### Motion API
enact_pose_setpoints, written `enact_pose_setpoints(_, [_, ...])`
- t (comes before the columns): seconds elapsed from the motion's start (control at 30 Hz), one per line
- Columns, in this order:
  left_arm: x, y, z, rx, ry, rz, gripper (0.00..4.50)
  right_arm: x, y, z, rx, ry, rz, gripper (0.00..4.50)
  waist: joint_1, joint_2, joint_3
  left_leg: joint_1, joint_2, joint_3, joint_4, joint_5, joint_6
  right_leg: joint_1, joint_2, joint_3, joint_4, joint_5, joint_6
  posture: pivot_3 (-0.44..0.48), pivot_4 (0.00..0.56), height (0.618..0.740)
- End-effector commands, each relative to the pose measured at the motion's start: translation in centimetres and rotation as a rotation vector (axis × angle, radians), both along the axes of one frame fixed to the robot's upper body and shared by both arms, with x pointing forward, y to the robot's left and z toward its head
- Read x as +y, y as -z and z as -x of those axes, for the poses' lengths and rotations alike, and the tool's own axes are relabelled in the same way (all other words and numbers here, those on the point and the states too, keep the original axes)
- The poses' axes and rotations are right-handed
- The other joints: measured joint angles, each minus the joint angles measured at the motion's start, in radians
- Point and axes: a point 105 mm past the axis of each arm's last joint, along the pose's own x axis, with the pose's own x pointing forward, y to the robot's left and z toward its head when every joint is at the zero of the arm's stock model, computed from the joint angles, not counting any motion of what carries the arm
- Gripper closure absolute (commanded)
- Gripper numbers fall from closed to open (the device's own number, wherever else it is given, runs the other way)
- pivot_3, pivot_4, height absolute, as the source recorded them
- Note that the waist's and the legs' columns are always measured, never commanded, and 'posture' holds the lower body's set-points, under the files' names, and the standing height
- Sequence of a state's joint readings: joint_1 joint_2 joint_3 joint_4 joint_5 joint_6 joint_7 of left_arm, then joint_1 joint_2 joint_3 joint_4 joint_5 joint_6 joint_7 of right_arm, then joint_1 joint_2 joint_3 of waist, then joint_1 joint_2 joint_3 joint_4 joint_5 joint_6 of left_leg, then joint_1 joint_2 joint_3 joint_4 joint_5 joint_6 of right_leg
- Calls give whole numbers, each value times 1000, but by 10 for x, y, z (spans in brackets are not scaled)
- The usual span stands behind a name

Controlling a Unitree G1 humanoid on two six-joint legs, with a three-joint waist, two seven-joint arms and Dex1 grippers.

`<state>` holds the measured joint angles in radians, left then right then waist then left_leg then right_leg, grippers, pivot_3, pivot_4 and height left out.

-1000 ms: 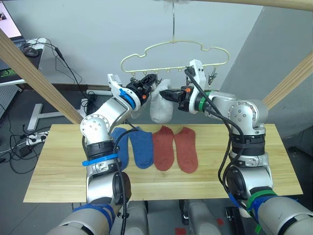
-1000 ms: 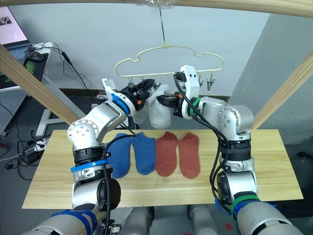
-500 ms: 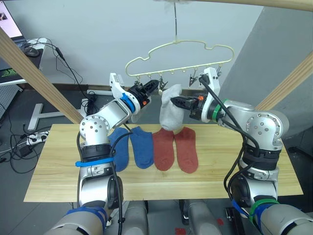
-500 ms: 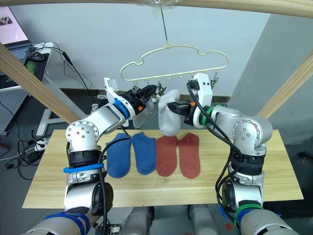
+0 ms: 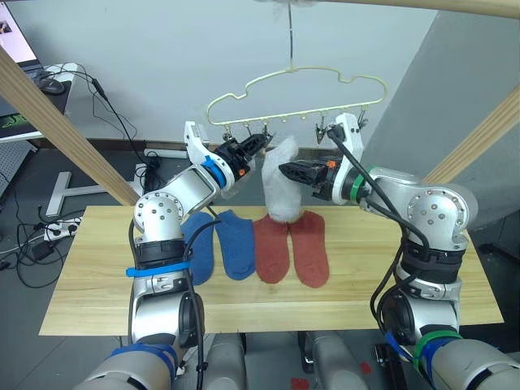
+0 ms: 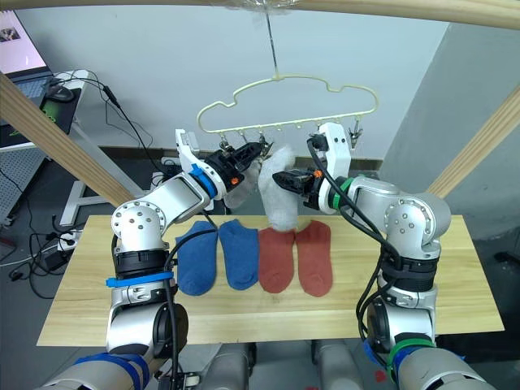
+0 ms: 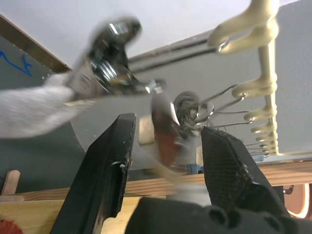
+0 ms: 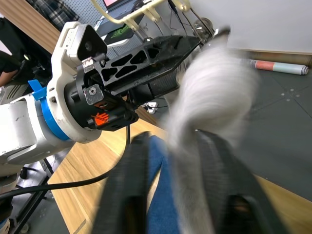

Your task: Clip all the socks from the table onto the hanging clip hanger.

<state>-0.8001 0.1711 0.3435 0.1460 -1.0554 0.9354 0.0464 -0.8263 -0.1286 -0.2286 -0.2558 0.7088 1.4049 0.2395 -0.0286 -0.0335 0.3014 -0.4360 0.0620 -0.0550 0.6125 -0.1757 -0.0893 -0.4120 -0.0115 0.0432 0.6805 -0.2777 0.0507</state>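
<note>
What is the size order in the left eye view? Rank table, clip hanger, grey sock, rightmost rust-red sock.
1. table
2. clip hanger
3. grey sock and rightmost rust-red sock: look alike, left unranked.

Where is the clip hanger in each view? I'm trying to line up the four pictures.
Left eye view: clip hanger at top centre, above both arms.
Right eye view: top centre.
Left wrist view: cream loops beyond the jaws.
Right wrist view: cream wire behind the left arm's white housing.
Shared landmark: left gripper, just under the clips.
</note>
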Motion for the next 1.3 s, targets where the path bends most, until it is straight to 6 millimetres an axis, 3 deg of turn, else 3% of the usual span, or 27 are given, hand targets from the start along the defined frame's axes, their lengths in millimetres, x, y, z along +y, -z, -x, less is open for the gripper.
enact_pose_setpoints(0.03, [-2, -18, 7, -75, 31, 15, 2064, 2, -4, 2, -28, -4, -16, 1803, 0, 0, 0, 0, 0, 0, 0, 0, 0, 0, 0, 0, 0, 0, 0, 16, 221, 740])
enact_pose_setpoints(0.13, [-4, -24, 14, -117, 64, -6, 2064, 2, 1, 4, -21, -7, 2, 842, 0, 0, 0, 0, 0, 0, 0, 0, 0, 0, 0, 0, 0, 0, 0, 17, 222, 740])
enact_pose_setpoints(0.3, [3, -21, 35, -193, 114, -171, 2064, -5, 9, 12, -32, -3, 58, 842, -1, 0, 0, 0, 0, 0, -1, 0, 0, 0, 0, 0, 0, 0, 0, 36, 226, 740])
enact_pose_setpoints(0.53, [18, 2, 67, -283, 205, -440, 2064, -24, 23, 21, -120, 86, 222, 842, 1, 0, 0, 0, 1, 0, -2, 0, 0, -1, 0, 0, 0, 0, 0, 65, 222, 740])
enact_pose_setpoints(0.73, [30, 9, 75, -414, 216, -596, 2064, -36, 27, 27, -195, 196, 260, 842, 4, 0, 0, 0, 1, 1, -2, 0, 0, -2, 0, 1, 0, 0, 0, 78, 213, 740])
enact_pose_setpoints(0.87, [36, -2, 72, -542, 127, -618, 2064, -48, 22, 37, -241, 261, 247, 842, 7, 0, -1, 0, 1, 1, -2, 0, 0, -2, 0, 1, 0, 0, -1, 76, 211, 740])
enact_pose_setpoints(1.0, [33, -3, 71, -616, 59, -648, 2064, -61, 4, 50, -303, 269, 206, 842, 14, 0, -1, 0, 1, 1, -2, 0, 0, -2, 0, 1, 0, 0, -1, 75, 210, 740])
enact_pose_setpoints(1.3, [6, 8, 65, -654, -1, -629, 2064, -98, -35, 71, -408, 152, 268, 842, 27, 0, -2, 0, 0, 2, -1, 0, 0, -1, 0, 1, 0, 0, -1, 48, 204, 740])
